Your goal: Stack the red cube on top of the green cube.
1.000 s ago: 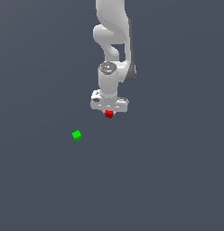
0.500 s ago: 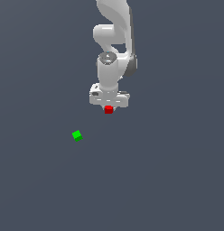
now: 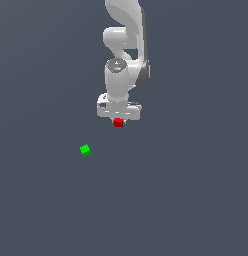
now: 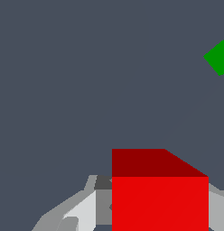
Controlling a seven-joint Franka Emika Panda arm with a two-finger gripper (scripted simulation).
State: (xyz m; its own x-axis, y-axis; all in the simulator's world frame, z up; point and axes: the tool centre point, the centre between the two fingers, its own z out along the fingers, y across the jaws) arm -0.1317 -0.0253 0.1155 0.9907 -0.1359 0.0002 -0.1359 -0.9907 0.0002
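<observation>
The red cube (image 3: 118, 122) hangs just under the white hand, held between the fingers of my gripper (image 3: 118, 121), which is shut on it. In the wrist view the red cube (image 4: 160, 194) fills the space between the grey fingers (image 4: 77, 212). The green cube (image 3: 85, 150) lies alone on the dark floor, toward the exterior view's left and lower than the gripper. In the wrist view only a corner of the green cube (image 4: 218, 56) shows at the frame's edge.
The white arm (image 3: 125, 45) rises behind the gripper to the exterior view's top edge. The floor (image 3: 186, 190) is a plain dark grey surface with no other objects in view.
The gripper has risen a little with the red cube in it. The green cube has not moved.
</observation>
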